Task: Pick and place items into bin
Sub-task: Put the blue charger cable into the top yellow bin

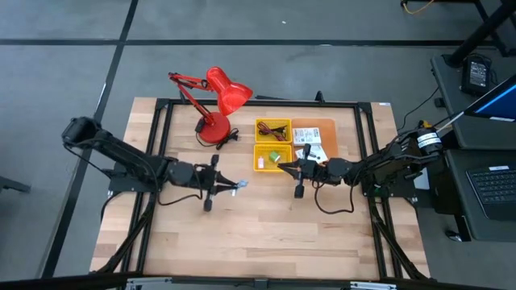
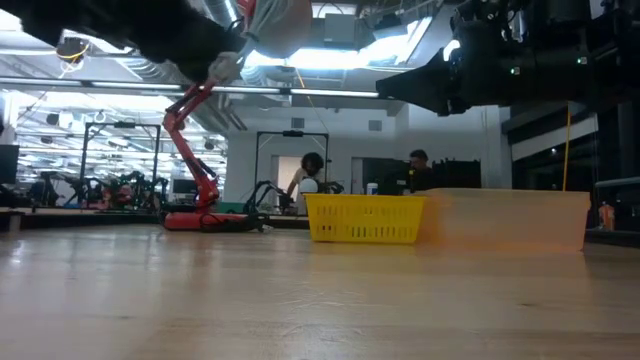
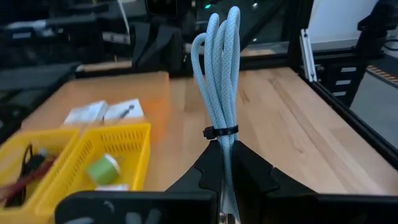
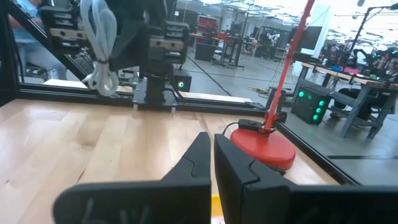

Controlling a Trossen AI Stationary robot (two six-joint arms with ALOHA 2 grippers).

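A pale blue cord (image 3: 217,68), coiled into a bundle and cinched by a black tie, juts out past the fingertips of my left gripper (image 1: 230,185), which is shut on it over the bare table's middle. My right gripper (image 1: 284,167) is shut with nothing in it, hovering at the near yellow bin (image 1: 272,158). That bin holds a small green piece (image 3: 102,168). The second yellow bin (image 3: 31,165) holds a black cord and a maroon cord. White packets (image 3: 102,112) lie on an orange tray (image 1: 316,129). My left gripper pinches the bundle's lower end (image 3: 222,163), just below the black tie, between its two fingers. The fingers lie about level and point toward the table's right side. The looped end sticks out beyond the fingertips, and the whole bundle is lifted clear of the table.
A red desk lamp (image 1: 216,105) stands at the far left of the bins, its round base (image 4: 261,147) on the wood. A black frame (image 1: 367,137) rings the work area. Bare wood lies along the near half of the table (image 1: 258,234).
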